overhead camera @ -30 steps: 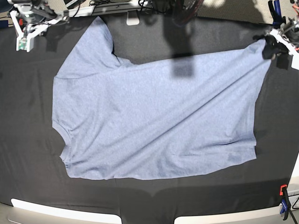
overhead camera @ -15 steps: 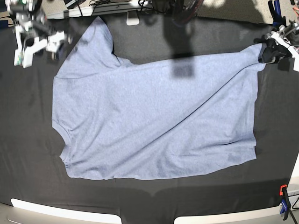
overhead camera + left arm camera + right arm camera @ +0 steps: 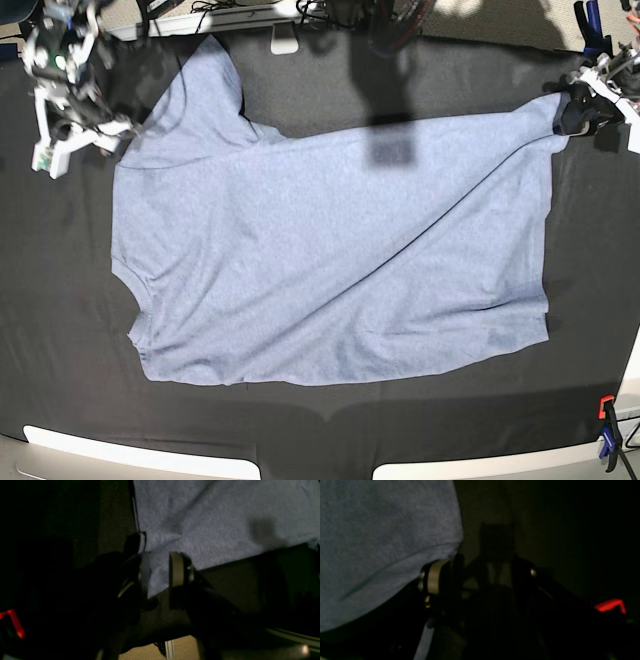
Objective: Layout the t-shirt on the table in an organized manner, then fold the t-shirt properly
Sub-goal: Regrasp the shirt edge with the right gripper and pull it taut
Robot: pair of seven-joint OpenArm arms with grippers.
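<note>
The light blue-grey t-shirt (image 3: pixel 330 250) lies spread on the black table (image 3: pixel 320 425), with a long diagonal crease running to its far right corner. My left gripper (image 3: pixel 572 112) is at that corner. In the left wrist view the left gripper (image 3: pixel 160 572) has its jaws slightly apart with the shirt corner (image 3: pixel 160 562) lying between them. My right gripper (image 3: pixel 100 125) is at the shirt's far left sleeve. In the right wrist view the right gripper (image 3: pixel 480 577) is wide open and empty, with one finger (image 3: pixel 436 576) at the shirt edge (image 3: pixel 382 542).
An orange-black clamp (image 3: pixel 606 430) sits at the near right table corner. White bars (image 3: pixel 130 455) line the front edge. Cables and stands (image 3: pixel 285 25) crowd the back edge. A dark shadow patch (image 3: pixel 392 150) falls on the shirt.
My right arm has come down and in from the far left corner to the sleeve edge. My left gripper has opened slightly, and the right corner of the shirt has slackened.
</note>
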